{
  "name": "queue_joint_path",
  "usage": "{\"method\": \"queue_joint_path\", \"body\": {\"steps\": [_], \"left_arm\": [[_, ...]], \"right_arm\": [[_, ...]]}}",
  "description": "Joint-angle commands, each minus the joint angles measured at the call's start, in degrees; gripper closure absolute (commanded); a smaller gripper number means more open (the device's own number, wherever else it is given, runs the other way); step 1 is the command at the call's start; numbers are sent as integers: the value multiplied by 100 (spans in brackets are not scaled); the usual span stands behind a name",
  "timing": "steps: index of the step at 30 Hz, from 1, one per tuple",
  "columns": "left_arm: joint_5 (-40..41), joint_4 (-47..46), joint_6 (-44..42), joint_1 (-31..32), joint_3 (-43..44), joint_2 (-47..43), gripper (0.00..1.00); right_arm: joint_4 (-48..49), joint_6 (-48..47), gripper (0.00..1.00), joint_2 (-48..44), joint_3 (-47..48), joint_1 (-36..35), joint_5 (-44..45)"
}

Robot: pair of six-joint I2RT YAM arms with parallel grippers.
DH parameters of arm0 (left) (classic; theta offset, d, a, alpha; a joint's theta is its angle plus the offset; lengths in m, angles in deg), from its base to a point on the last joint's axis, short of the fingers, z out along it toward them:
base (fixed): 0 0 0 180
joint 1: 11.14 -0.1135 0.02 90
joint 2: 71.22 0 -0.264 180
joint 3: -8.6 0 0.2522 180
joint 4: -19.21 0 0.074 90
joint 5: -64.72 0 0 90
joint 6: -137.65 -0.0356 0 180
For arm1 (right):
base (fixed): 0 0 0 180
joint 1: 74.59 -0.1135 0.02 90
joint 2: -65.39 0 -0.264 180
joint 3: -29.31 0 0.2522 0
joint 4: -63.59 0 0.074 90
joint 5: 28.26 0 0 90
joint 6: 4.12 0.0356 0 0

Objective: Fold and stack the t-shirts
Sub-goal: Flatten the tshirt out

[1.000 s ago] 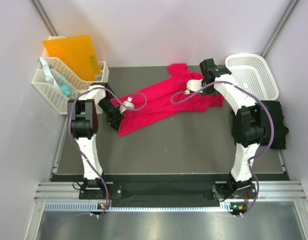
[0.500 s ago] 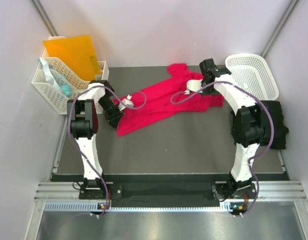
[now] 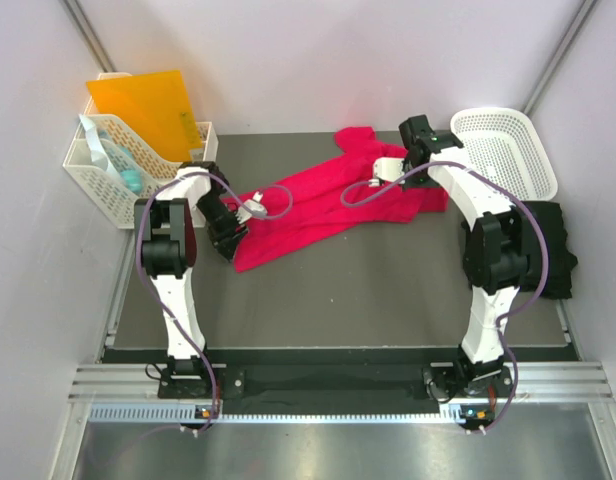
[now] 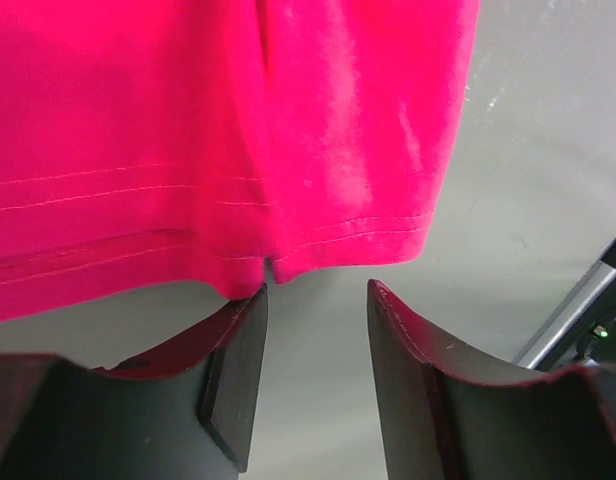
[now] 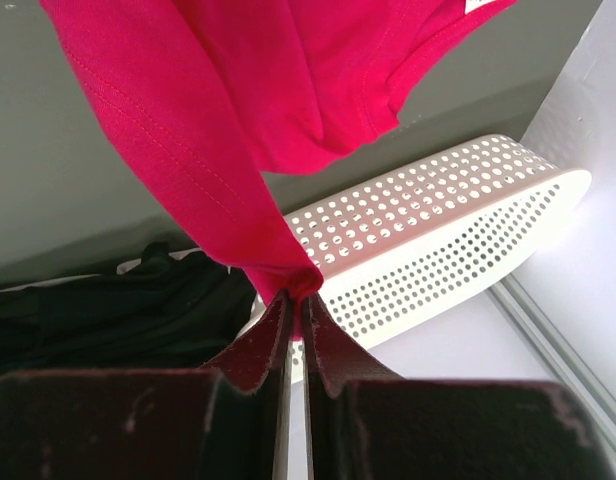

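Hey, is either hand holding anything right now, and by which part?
The right hand pinches the pinkish-red t-shirt by a bunched stitched edge. The left hand stands open at its hem, holding nothing.

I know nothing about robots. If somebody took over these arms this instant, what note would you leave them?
Left gripper: open, empty, at the hem of the red shirt.
Right gripper: shut on a pinch of red shirt, near the basket.
Red shirt lies crumpled across the table; black shirt is folded at the right edge.
Done: black shirt folded.
To do: fold the red shirt, stack it on the black one.
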Motion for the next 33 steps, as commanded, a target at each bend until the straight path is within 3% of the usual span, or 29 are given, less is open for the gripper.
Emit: {"method": "queue_joint_path", "body": {"steps": [1, 10, 26, 29, 32, 33], "left_arm": [[-140, -201, -94, -7, 306, 172, 50], [-307, 45, -235, 54, 517, 409, 50], [-237, -297, -191, 265, -98, 427, 54], [-166, -420, -130, 265, -159, 418, 59], [-105, -499, -68, 265, -142, 453, 74], [-70, -499, -33, 265, -124, 488, 85]], "right_arm": [[-11, -32, 97, 24, 291, -58, 56], [-37, -15, 97, 103, 370, -58, 47], [-55, -15, 97, 182, 484, -67, 47], [-64, -23, 97, 191, 493, -49, 56], [-64, -15, 97, 199, 493, -67, 47], [-64, -15, 98, 199, 493, -58, 38]]}}
